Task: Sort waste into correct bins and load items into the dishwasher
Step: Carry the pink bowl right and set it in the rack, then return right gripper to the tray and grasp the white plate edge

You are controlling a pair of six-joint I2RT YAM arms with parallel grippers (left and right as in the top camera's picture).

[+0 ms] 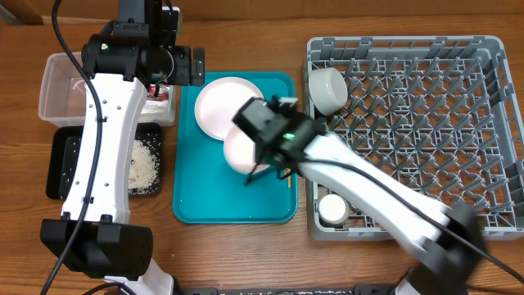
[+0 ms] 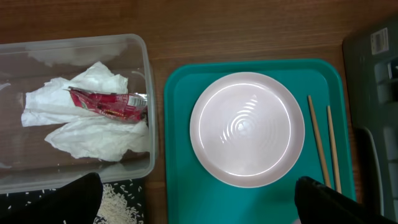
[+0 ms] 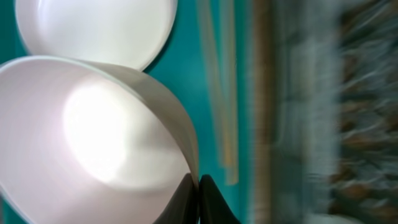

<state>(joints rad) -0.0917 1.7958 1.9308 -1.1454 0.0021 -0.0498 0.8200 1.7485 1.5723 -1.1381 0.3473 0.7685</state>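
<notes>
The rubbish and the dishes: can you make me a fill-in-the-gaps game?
The red wrapper lies in the clear tub on white ____.
The rice lies in a shallow tray coloured ____.
The chopsticks lie beside the round white ____.
The right jaws pinch the white bowl by its ____.
Missing: napkins, black, plate, rim.

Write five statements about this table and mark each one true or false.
1. The wrapper lies in the tub. True.
2. The chopsticks stand in the rack. False: they lie on the teal tray, beside the plate.
3. The right gripper pinches the rim of a bowl. True.
4. The rice is in the tub. False: it is in the black tray.
5. The left gripper holds a napkin. False: it is open and empty.
</notes>
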